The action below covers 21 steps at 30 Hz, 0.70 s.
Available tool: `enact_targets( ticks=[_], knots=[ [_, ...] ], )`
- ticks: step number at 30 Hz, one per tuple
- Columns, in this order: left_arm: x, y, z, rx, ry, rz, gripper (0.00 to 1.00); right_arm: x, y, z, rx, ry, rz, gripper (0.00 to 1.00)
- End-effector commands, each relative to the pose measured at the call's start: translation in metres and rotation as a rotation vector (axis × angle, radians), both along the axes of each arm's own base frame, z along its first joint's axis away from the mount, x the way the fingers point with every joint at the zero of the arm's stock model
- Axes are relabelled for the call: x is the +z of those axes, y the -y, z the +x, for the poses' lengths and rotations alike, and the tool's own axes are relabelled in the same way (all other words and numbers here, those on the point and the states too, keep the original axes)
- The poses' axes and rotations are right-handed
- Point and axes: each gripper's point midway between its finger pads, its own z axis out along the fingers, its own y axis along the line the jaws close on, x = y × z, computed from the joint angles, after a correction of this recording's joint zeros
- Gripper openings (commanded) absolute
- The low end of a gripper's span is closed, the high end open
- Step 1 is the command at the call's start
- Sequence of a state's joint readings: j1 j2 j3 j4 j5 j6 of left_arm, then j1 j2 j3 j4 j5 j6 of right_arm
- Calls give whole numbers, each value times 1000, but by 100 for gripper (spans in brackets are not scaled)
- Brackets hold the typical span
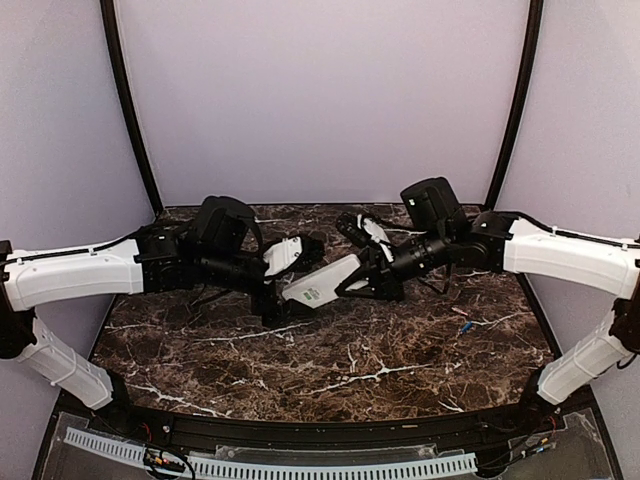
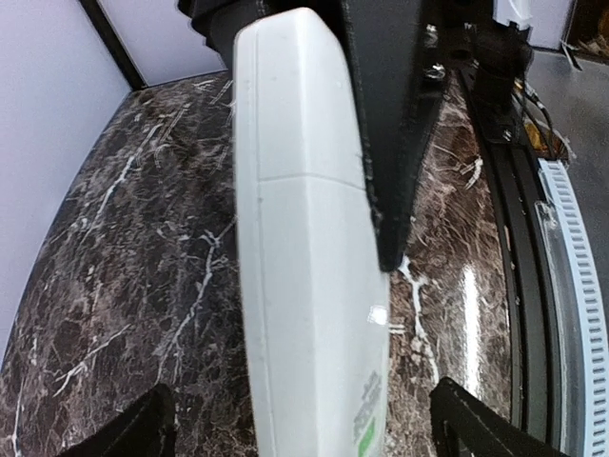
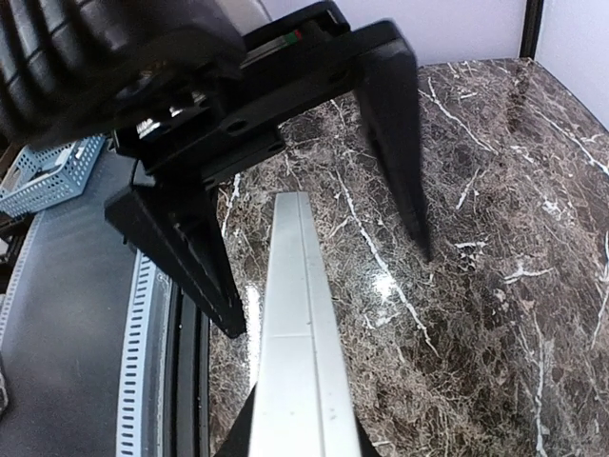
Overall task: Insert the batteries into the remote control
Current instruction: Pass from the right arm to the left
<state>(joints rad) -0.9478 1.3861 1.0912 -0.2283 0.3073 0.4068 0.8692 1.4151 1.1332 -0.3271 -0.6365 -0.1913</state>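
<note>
The white remote control (image 1: 315, 285) hangs tilted above the middle of the marble table. My right gripper (image 1: 350, 278) is shut on its right end. In the right wrist view the remote control (image 3: 300, 333) runs edge-on away from my right gripper (image 3: 303, 440). The left gripper (image 1: 285, 287) is open, and its fingers (image 3: 190, 257) stand on either side of the remote's far end without touching it. In the left wrist view the remote control (image 2: 304, 286) fills the middle, between the wide-apart tips of my left gripper (image 2: 304, 424). One battery (image 1: 466, 325) with blue on it lies on the table at the right.
A black rail and a white slotted strip (image 1: 300, 465) run along the table's near edge. A pale blue basket (image 3: 48, 176) sits beyond that edge. Grey curtain walls with black poles (image 1: 130, 110) close off the back and sides.
</note>
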Motion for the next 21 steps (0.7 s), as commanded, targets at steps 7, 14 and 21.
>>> enact_targets(
  ticks=[7,14,21],
  knots=[
    [41,-23,34,173,431,-73,99,46,-20,33,-222,-321,77,0],
    [38,-20,50,229,505,-41,90,50,-31,32,-226,-479,105,0],
    [34,-14,49,213,477,-36,66,58,-35,29,-208,-546,128,0]
  ],
)
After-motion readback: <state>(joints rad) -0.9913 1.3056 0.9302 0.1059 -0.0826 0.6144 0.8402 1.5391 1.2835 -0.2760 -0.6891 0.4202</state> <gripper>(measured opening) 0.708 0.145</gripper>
